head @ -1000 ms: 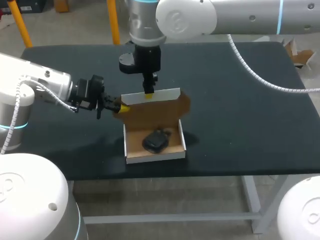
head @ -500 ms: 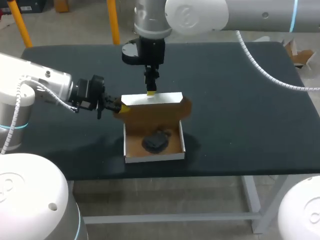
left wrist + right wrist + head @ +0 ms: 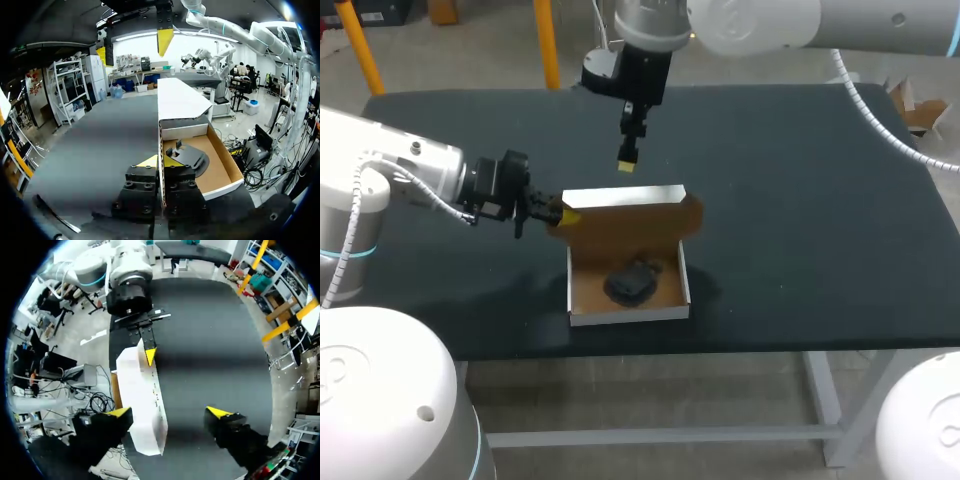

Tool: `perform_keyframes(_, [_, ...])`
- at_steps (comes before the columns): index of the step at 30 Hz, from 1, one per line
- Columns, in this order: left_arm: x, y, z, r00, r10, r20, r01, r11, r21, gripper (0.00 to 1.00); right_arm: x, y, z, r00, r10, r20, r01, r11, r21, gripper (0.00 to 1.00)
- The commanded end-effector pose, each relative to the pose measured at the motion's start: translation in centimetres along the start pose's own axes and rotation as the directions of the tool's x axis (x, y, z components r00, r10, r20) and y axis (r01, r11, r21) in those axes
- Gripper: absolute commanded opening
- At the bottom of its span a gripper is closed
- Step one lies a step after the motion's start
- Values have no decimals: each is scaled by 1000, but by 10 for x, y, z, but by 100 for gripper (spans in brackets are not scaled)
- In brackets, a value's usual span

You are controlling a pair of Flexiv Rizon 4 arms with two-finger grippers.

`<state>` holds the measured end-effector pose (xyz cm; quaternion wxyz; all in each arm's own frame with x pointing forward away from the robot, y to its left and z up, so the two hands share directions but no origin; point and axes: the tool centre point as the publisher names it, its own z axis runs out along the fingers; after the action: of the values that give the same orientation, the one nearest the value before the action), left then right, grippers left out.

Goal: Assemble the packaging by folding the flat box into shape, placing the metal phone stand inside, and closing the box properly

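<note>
Yellow tips of the left gripper (image 3: 563, 214) sit at the left edge of the box (image 3: 628, 262), where the lid (image 3: 630, 222) rises from the tray (image 3: 582, 292). In the left wrist view the left gripper (image 3: 160, 161) is clamped on that cardboard edge, which runs upright between its two fingers with one pad on each side.

The box stands on the dark table (image 3: 800, 200), near its front edge and a little left of the middle. Its tray is shallow, white outside and brown inside, and lies open. The lid stands up from the tray's far wall with its brown inner face toward the camera, and a white flap (image 3: 625, 196) runs along its top. From the left wrist the lid's white outer side (image 3: 177, 97) stretches away ahead of the fingers.

Inside the tray lies the phone stand (image 3: 630, 282), dark metal, alone, about in the middle of the floor. The left wrist view shows the phone stand (image 3: 190, 156) resting flat on the brown floor near the gripped wall.

The right gripper (image 3: 628, 160) hangs above and behind the lid, clear of it. In its own wrist view the right gripper (image 3: 169, 412) has its fingers spread wide and grasps nothing, with the white flap (image 3: 142, 400) below them.
</note>
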<state>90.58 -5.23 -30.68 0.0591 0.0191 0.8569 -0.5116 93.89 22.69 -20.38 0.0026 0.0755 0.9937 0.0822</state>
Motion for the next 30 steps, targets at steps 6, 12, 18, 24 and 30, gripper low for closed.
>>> perform_keyframes(6, [0, 1, 0, 1000, 1, -1, -1, 1000, 1, 0, 1, 1, -1, 1000, 1, -1, -1, 1000, 5, 100])
perform_keyframes(12, [0, 1, 0, 1000, 1, -1, -1, 1000, 1, 0, 1, 1, -1, 1000, 1, -1, -1, 1000, 5, 100])
perform_keyframes(18, [-1, -1, 5, 999, 29, 43, -27, 999, -42, 0, -11, 2, 0, 997, 79, -9, -78, 996, 30, 100])
perform_keyframes(24, [1, -2, 7, 992, 71, 101, -66, 997, -51, 0, -14, 2, 1, 986, 169, -9, -168, 984, 51, 100])
perform_keyframes(30, [6, -2, 5, 977, 123, 176, -114, 991, -64, 0, -12, -5, 1, 965, 260, -17, -260, 965, 33, 100])
